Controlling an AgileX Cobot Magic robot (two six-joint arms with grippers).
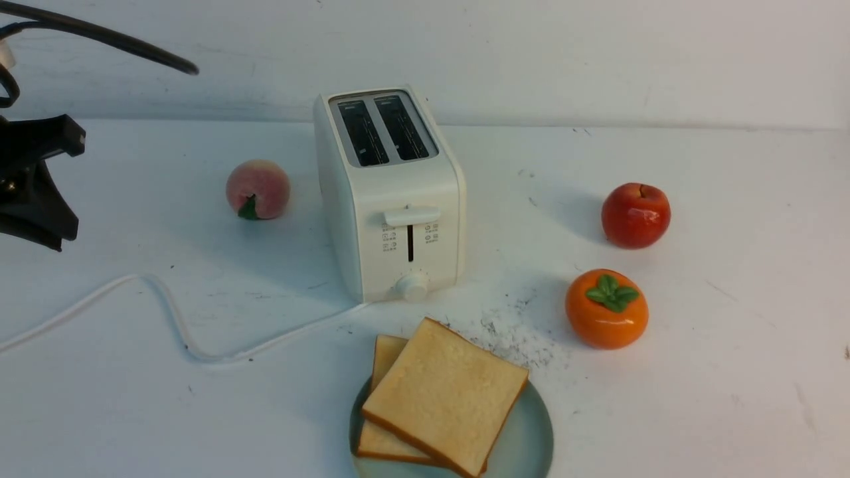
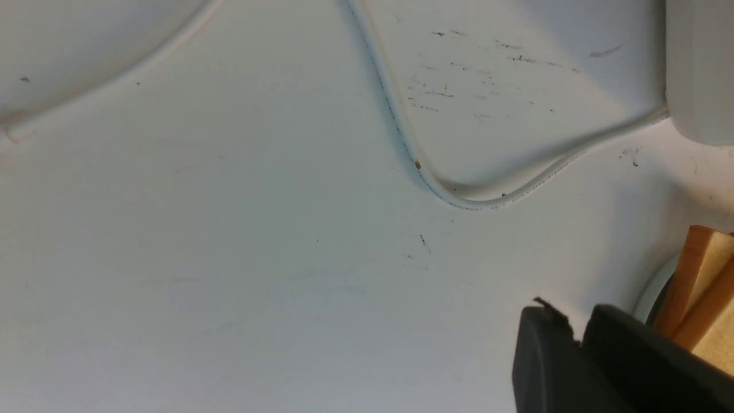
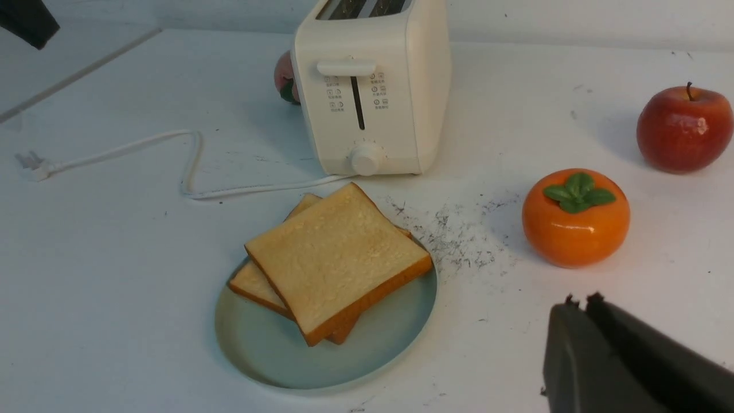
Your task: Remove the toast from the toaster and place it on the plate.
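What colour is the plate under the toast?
Pale blue-green plate, clearest in the right wrist view.

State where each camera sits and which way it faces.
Front view: between the arms, facing forward at toaster and plate; left arm shows.
Left wrist view: left wrist, down at table and cord; left gripper shows.
Right wrist view: right wrist, toward toaster and toast; right gripper shows.
All share toast and cord.
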